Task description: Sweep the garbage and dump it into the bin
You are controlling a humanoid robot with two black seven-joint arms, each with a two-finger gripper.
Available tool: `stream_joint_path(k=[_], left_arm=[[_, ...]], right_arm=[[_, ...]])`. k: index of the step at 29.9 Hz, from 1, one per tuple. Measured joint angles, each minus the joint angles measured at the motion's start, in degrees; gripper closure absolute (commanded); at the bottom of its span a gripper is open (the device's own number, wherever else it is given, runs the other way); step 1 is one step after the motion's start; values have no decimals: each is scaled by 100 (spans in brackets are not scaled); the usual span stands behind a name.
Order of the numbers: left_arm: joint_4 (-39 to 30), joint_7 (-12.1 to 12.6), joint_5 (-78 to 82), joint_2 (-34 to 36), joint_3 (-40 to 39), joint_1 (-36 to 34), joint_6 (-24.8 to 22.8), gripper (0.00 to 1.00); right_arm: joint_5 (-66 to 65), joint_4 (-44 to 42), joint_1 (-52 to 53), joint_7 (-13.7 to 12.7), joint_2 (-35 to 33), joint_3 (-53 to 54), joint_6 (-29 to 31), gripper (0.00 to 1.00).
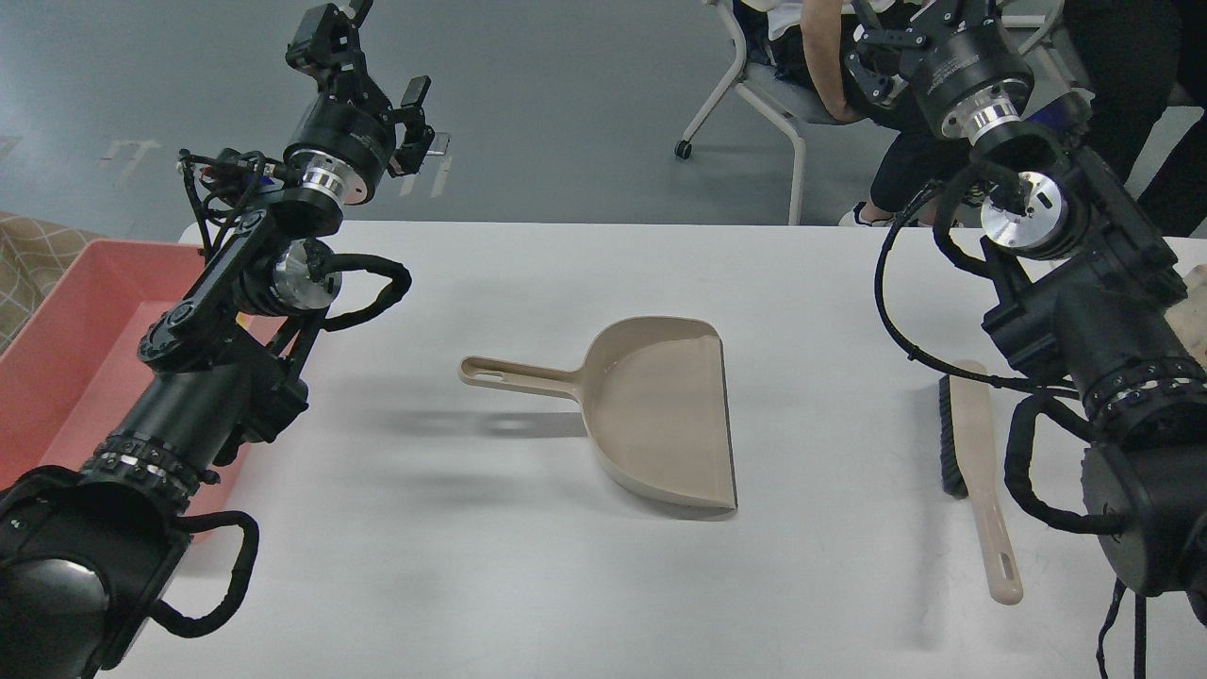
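**Beige tools parked, pink tub waiting, zero scraps in sight**

Beige brush (981,476) lying flat near the right front of the white worktop (471,566), dark bristles facing left, handle pointing toward the near edge, nothing touching it. Same story for the beige dustpan (651,410) mid-worktop: mouth facing right, handle sticking out left, pan empty as far as visible.

Garbage: can't spot any of it. No yellow sponge bit, no pale slab on the worktop, in the pan, or in the visible part of the bin. Could be hidden behind the arm, honestly can't say.

Bin (57,358) is the shallow pink tub at the left edge, partly blocked by the left arm, looks bare inside where showing.

Further back, left gripper (377,71) raised above the far left corner, fingers spread, holding nothing. Right gripper (896,33) up at the far right, cut off by the frame, but open.

Guessing either all wrapped up or not started, tools untouched either way.
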Motion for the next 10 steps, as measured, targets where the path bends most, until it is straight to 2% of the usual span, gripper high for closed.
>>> stream_joint_path(k=[10], left_arm=[[54, -18, -293, -166, 45, 9, 38, 2]], right_arm=[[1, 45, -19, 68, 1, 5, -17, 0]])
